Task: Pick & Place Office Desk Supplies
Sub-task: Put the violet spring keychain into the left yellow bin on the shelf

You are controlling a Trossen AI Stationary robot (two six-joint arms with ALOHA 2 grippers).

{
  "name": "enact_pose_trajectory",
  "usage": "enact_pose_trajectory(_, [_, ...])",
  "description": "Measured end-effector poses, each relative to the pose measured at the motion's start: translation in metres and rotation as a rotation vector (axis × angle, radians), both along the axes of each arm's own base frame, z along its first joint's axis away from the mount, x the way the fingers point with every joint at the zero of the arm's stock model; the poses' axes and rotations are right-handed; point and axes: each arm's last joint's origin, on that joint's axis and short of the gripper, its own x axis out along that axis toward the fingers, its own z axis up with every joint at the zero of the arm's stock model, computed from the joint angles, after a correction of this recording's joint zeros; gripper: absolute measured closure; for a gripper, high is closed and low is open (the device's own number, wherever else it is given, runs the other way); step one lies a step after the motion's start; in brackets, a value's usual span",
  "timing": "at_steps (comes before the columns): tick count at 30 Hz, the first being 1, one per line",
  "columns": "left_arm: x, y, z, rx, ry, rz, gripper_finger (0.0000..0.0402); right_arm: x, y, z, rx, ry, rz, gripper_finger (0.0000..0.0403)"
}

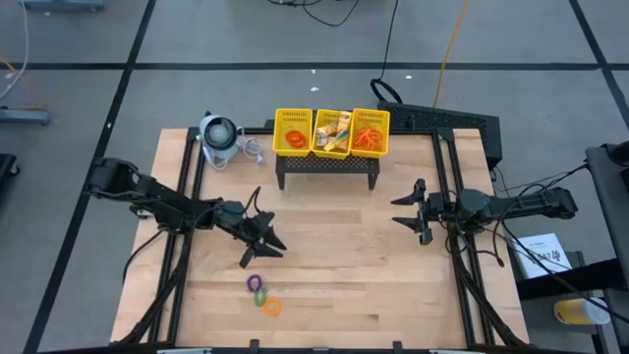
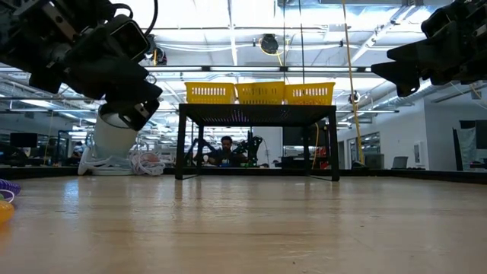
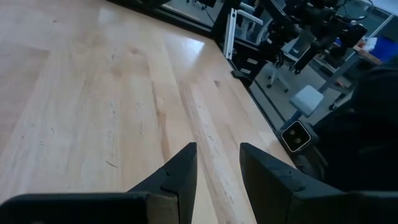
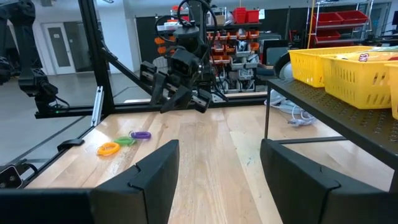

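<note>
Left pincer (image 1: 263, 242) open; right pincer (image 1: 406, 209) open

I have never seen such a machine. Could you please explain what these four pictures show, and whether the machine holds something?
It is a robot with two dark arms at a wooden table. One picture looks down from above, one looks level along the tabletop, and two come from cameras on the wrists.

At the far edge a black stand carries three yellow baskets side by side, already holding small supplies. Beside it stands a round grey device with a cord. Near the front edge lie three small rings: purple, green and orange.

The left end effector is above the table near the rings; the right end effector waits on the other side. Both are open and hold nothing.
</note>
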Motion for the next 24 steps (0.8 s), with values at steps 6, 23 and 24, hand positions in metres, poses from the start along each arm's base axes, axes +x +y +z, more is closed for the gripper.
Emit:
enact_pose_trajectory(6, [0.0003,0.0010,-0.0002,0.004,0.002,0.020,0.0275,0.0000,0.0000,0.0000,0.000,0.000,0.001,0.0188])
enact_pose_trajectory(23, [-0.0040,-0.0025,-0.0078,-0.405,0.329,0.046,0.0275,0.0000,0.0000,0.0000,0.000,0.000,0.001,0.0188])
enact_pose_trajectory(24, [-0.0038,-0.0037,-0.0075,-0.416,0.344,0.039,0.0275,0.0000,0.0000,0.0000,0.000,0.000,0.000,0.0188])
